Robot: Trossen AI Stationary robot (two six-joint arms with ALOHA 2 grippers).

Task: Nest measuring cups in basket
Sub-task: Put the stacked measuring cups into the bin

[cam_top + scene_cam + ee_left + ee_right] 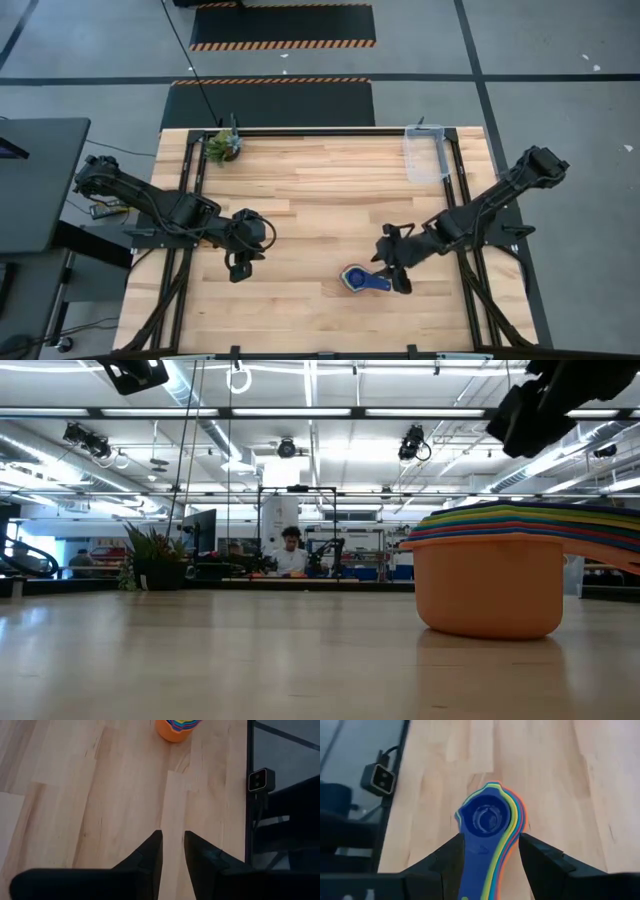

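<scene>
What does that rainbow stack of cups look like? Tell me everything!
The measuring cups sit nested in one stack, upright on the wooden table near its front edge. The dark blue one is innermost on top and the orange one is outermost at the bottom; thin yellow, green and light blue rims show between. They look like plastic. Their flat handles fan out together, lying below the fingers of the right tool.

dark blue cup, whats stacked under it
Under the dark blue cup, only coloured rims show: light blue, green, yellow, with the orange cup outermost at the bottom. Their bowls are covered by the nesting.
</scene>
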